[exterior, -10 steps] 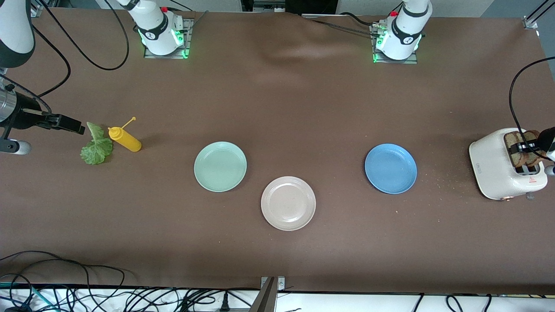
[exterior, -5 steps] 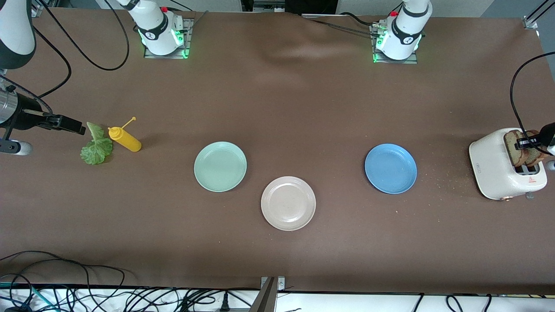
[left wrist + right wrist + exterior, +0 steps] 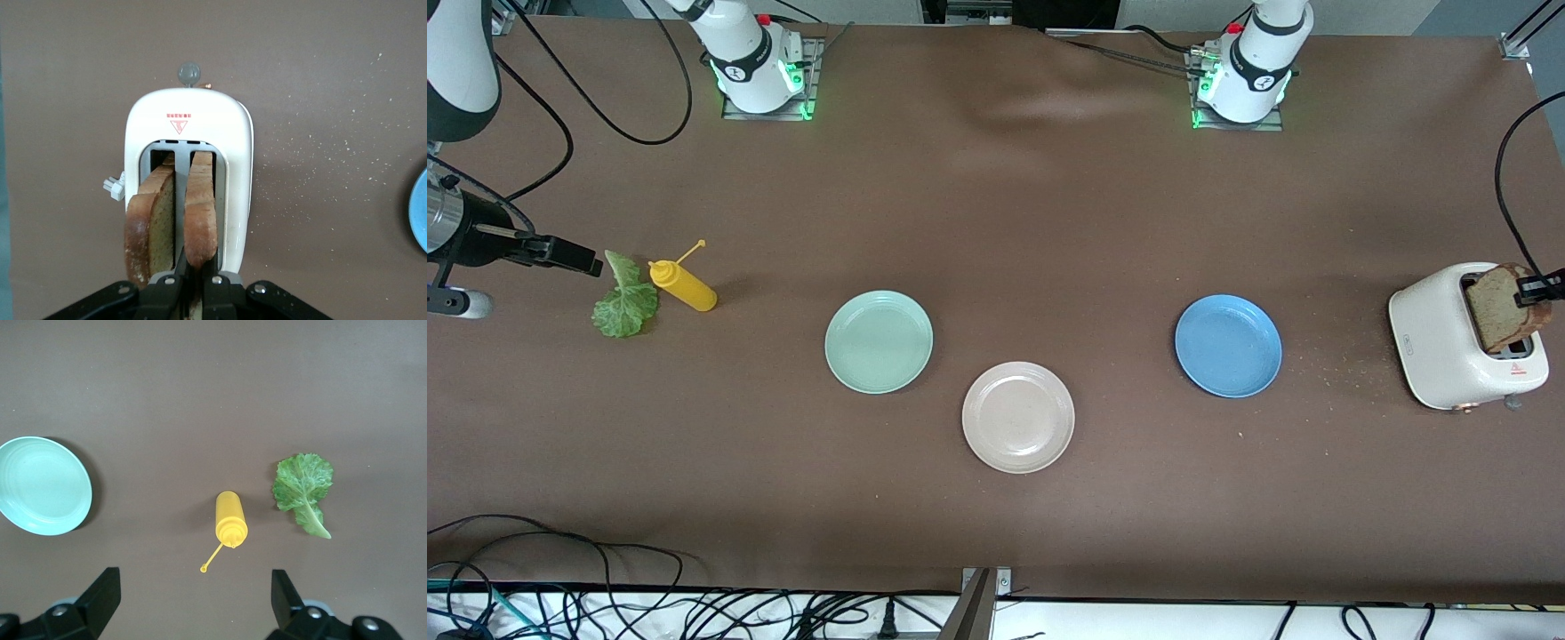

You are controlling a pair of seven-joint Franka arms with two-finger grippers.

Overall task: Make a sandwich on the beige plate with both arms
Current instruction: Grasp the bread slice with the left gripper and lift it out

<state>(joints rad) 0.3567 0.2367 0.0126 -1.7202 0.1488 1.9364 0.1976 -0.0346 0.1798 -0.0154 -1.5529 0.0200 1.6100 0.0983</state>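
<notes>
Now left tool (image 3: 190, 290) pinching bread slice (image 3: 200, 213), right tool (image 3: 193, 597) spread, waiting

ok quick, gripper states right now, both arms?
Left gripper: closed on a bread slice in the toaster.
Right gripper: open, holding nothing, over the table by the lettuce leaf.

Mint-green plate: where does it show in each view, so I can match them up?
Front view: mint-green plate sits mid-table, beside the beige plate, toward the right arm's end.
Left wrist view: not in it.
Right wrist view: at the picture's edge.
Shared landmark: the yellow bottle.
</notes>
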